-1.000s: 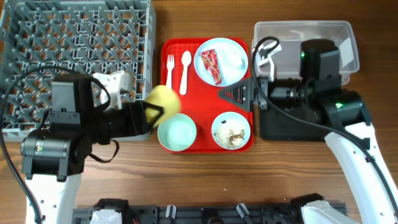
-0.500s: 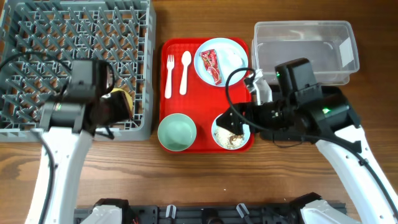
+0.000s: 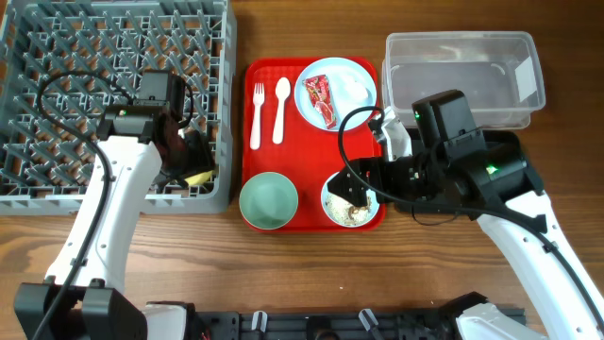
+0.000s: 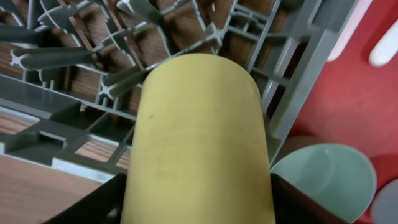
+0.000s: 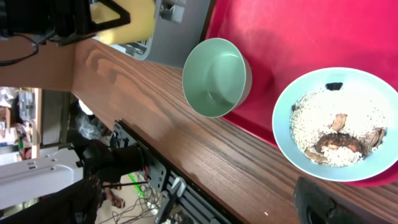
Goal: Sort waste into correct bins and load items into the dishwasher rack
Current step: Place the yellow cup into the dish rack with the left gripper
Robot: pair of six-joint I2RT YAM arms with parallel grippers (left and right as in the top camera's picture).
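Nearest us, we're hovering the right gripper [image 3: 354, 184] (open) over the scraps bowl [image 5: 281, 121] at the red tray's [image 3: 302, 151] 5 o'clock, empty green bowl [image 3: 269, 202] at 7. We're releasing the yellow cup [image 4: 199, 137] from the left gripper [image 3: 192, 159] at the rack's [image 3: 94, 57] 5 o'clock corner, so we're barely starting: fork [image 3: 256, 113], spoon [image 3: 280, 104], plate [image 3: 354, 94], wrapper [image 3: 318, 99] waiting farther back.

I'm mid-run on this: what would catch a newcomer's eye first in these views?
The yellow cup fills the left wrist view, being released by the left tool at the grey dishwasher rack's corner nearest the tray. Next comes the red serving tray mid-table, where the right tool hovers at the pale blue bowl of food scraps.
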